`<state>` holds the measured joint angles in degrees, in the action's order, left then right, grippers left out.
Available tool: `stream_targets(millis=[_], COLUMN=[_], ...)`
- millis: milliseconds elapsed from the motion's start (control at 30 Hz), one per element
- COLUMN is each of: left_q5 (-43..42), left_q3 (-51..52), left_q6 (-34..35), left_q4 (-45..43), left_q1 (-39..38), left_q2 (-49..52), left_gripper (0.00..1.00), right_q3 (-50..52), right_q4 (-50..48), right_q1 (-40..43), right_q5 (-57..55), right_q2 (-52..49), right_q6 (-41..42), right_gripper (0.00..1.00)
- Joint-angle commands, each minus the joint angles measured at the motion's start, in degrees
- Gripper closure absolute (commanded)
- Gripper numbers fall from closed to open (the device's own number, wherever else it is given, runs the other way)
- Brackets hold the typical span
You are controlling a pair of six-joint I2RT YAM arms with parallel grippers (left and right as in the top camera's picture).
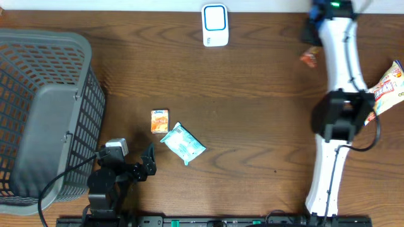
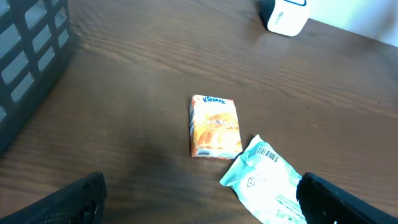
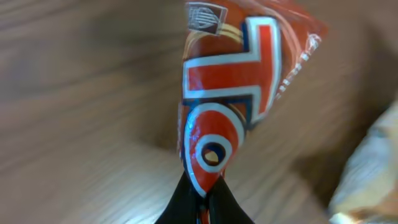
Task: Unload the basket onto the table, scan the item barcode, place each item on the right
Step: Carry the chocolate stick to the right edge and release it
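Red, white and blue printing marks the snack packet [image 3: 227,93], which is pinched at its lower edge by the right gripper [image 3: 203,200]; the jaws are closed on the film. In the overhead view the snack packet [image 1: 391,87] [image 1: 374,101] is held over the rear right part of the wooden table [image 1: 252,94], beside the right gripper. It is well apart from the barcode scanner [image 1: 214,25], which stands at the rear centre of the table. No barcode can be made out on the packet face shown to the right wrist camera, and that view is blurred.

The left gripper [image 1: 148,161] is positioned low at the front left with its jaws fully spread and nothing between them. In the left wrist view, the black fingers [image 2: 68,202] are seen at the lower corners. An orange tissue pack [image 2: 214,126] lies flat ahead of them, with a teal pouch [image 2: 267,183] touching its near right corner; a barcode label is visible on the pouch.

A grey basket [image 1: 44,120] occupies the left side. The small red item [image 1: 309,58] in the right gripper is the snack packet.
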<state>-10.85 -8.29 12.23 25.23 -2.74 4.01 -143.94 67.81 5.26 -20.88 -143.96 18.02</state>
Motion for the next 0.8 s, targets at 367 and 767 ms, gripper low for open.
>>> stream_targets(millis=[367, 767], left_q5=[-0.5, -0.5], left_q3=[0.8, 0.8], left_q6=[0.5, 0.5], left_q4=[0.9, 0.9], left_q1=[-0.2, -0.2], left_q2=[0.0, 0.0], left_gripper=[0.02, 0.02], right_q3=[11.3, -5.6], right_q4=[-7.5, 7.7], right_q1=[15.8, 13.4], right_q5=[-1.4, 27.4], right_q2=[0.2, 5.9], right_q6=[2.2, 4.3], right_gripper=[0.59, 0.01])
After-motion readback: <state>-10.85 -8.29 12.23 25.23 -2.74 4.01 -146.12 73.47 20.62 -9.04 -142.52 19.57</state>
